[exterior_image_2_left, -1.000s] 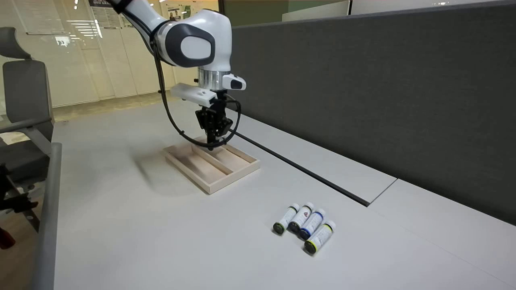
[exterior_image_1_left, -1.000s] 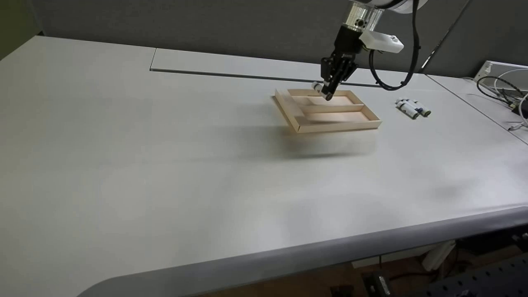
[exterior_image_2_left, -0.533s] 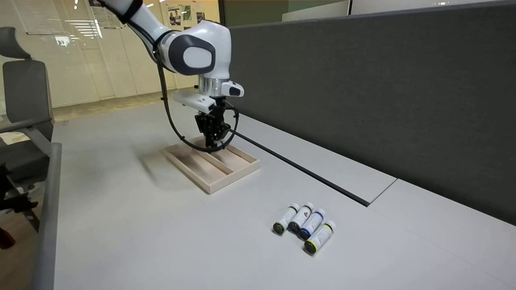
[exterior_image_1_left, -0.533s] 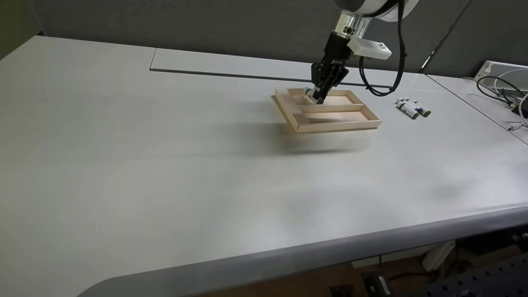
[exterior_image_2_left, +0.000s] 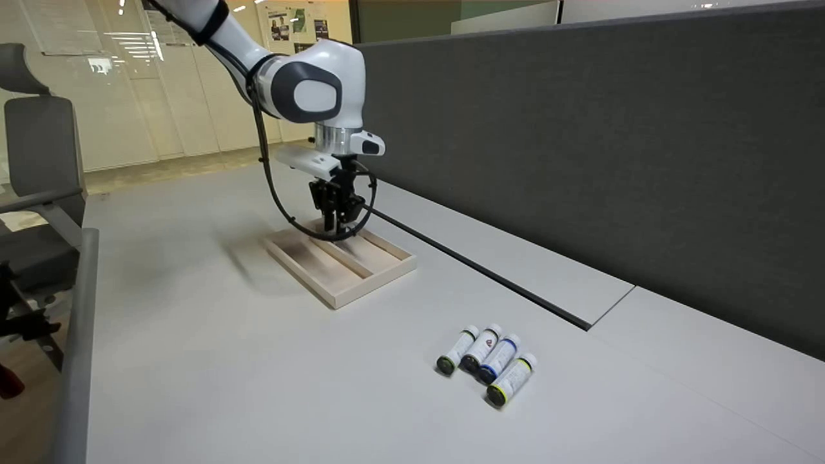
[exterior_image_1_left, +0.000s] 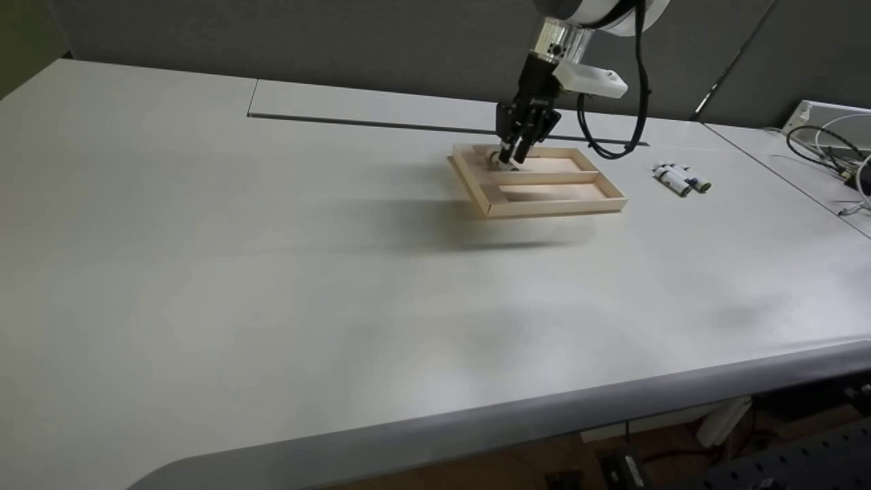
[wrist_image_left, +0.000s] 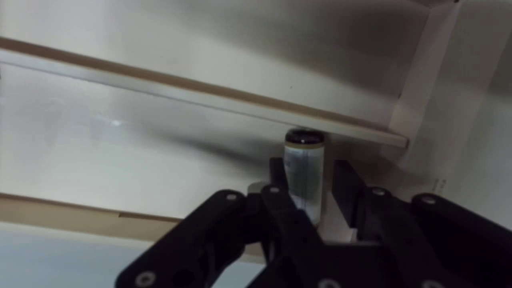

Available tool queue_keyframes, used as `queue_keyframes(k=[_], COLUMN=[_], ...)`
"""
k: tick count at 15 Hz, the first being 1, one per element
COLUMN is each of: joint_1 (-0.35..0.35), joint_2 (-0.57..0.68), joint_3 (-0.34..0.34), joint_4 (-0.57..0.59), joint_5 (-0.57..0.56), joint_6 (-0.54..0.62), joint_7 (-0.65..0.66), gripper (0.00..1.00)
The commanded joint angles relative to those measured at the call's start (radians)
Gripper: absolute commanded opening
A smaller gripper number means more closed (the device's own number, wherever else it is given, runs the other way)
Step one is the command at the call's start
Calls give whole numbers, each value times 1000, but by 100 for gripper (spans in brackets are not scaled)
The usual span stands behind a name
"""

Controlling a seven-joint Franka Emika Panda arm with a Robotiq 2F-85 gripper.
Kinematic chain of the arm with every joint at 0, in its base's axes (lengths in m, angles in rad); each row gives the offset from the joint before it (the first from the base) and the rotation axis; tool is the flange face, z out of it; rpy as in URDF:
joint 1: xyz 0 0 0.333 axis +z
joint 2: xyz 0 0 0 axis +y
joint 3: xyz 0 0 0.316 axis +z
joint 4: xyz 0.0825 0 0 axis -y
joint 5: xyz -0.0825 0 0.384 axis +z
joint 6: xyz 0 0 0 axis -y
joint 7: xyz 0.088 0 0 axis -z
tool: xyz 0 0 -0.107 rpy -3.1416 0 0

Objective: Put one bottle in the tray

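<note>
The tray (exterior_image_1_left: pixel 558 207) of light tan wood, split by a divider, lies on the table; it also shows in an exterior view (exterior_image_2_left: pixel 377 283) and in the wrist view (wrist_image_left: pixel 224 98). A pale bottle with a dark end (wrist_image_left: pixel 305 172) lies in the tray compartment nearer the grey partition, its dark end close to the divider. The bottle is partly hidden by the fingers in an exterior view (exterior_image_1_left: pixel 492 158). My gripper (wrist_image_left: pixel 308 164) is open, fingers on either side of the bottle, with a gap at the right finger. The gripper points down into the tray in both exterior views (exterior_image_1_left: pixel 512 158) (exterior_image_2_left: pixel 334 228).
Several similar bottles (exterior_image_2_left: pixel 491 356) lie side by side on the table away from the tray; they also show in an exterior view (exterior_image_1_left: pixel 674 180). A grey partition (exterior_image_2_left: pixel 580 161) stands along the table's back. Cables (exterior_image_1_left: pixel 830 153) lie at the table's far right.
My gripper has moved down into the tray, leftward in an exterior view, carrying the bottle. Its fingers have opened and the bottle now lies in the tray. The tray has shifted very slightly.
</note>
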Motion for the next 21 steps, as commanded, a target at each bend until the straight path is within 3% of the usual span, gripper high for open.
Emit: queue_keyframes(k=[1, 2, 3, 5, 10, 21], joint_1=[-20, -27, -34, -48, -52, -24], joint_2=[-39, -47, -55, -57, -18, -9], joint_3=[-4, -9, -19, -33, -60, -8], joint_4=[40, 41, 36, 28, 5, -51], joint_5=[7, 6, 0, -3, -16, 0], joint_6=[-58, -54, -43, -36, -24, 55], joint_7=[14, 12, 8, 6, 20, 4], gripper=[69, 75, 33, 37, 2, 0])
